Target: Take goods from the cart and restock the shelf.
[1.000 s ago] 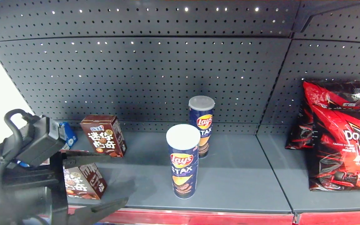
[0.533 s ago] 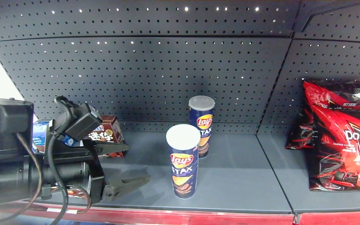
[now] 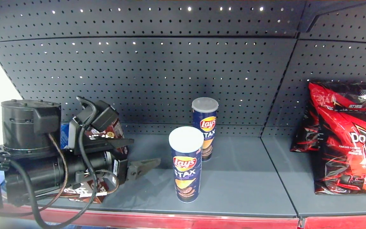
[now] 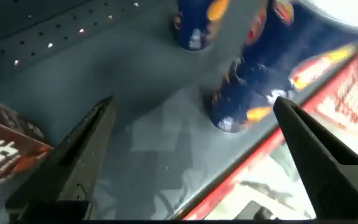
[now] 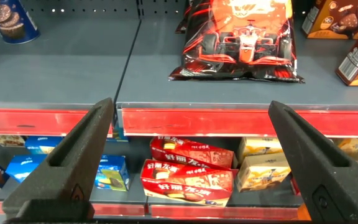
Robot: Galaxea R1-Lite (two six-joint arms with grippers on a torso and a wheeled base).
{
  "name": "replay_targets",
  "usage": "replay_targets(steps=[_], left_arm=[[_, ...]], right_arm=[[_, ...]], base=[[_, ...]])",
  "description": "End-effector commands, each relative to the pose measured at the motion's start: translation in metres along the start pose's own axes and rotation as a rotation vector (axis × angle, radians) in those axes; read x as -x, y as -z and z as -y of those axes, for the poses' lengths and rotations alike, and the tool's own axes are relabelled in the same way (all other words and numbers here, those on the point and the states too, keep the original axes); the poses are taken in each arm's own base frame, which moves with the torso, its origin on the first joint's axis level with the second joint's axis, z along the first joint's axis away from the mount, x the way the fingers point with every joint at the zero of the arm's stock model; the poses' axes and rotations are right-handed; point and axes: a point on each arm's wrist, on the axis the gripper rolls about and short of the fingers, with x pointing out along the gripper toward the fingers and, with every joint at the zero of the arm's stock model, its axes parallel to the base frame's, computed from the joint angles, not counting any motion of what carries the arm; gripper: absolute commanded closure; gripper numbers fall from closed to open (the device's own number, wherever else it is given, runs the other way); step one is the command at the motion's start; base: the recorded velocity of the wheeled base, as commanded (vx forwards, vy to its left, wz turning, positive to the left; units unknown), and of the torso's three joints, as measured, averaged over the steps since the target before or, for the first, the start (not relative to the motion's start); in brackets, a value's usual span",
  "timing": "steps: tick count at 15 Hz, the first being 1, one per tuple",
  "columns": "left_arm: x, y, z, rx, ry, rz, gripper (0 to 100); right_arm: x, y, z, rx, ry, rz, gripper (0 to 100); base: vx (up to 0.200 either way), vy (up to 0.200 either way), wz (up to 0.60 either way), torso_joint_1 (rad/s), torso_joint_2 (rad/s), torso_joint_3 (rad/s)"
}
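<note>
The left gripper (image 3: 142,153) hangs low over the shelf (image 3: 240,181), fingers wide and empty, just left of the front chip can (image 3: 186,163) of 2 standing upright. The right gripper (image 5: 191,162) has fingers wide too, holding nothing.

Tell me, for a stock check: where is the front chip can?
Head view: the front chip can stands upright mid-shelf, before the rear chip can, right of the left gripper.
</note>
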Motion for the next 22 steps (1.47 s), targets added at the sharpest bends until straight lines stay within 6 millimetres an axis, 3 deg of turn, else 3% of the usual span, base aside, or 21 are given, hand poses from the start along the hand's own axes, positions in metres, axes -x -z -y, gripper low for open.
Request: replay_targets(steps=[1,4,7,22], left_arm=[[-0.007,0.004,0.003,0.008,-0.003,-0.005,0],[-0.020,0.014,0.001,-0.002,-0.053,0.029,0],[-0.025,0.037,-0.002,-0.002,-0.107,0.011,0],[-0.056,0.056,-0.002,-0.011,-0.207,0.032,0]], right_arm=[[0.000,0.000,0.000,0.000,0.000,-0.001,0],[0.000,0.000,0.000,0.000,0.000,-0.001,0],[0.000,0.000,0.000,0.000,0.000,0.000,0],[0.000,0.000,0.000,0.000,0.000,0.000,0]], base=[[0.000,0.000,0.00,0.000,0.00,0.000],[0.000,0.000,0.00,0.000,0.00,0.000],[0.000,0.000,0.00,0.000,0.00,0.000],[0.000,0.000,0.00,0.000,0.00,0.000]])
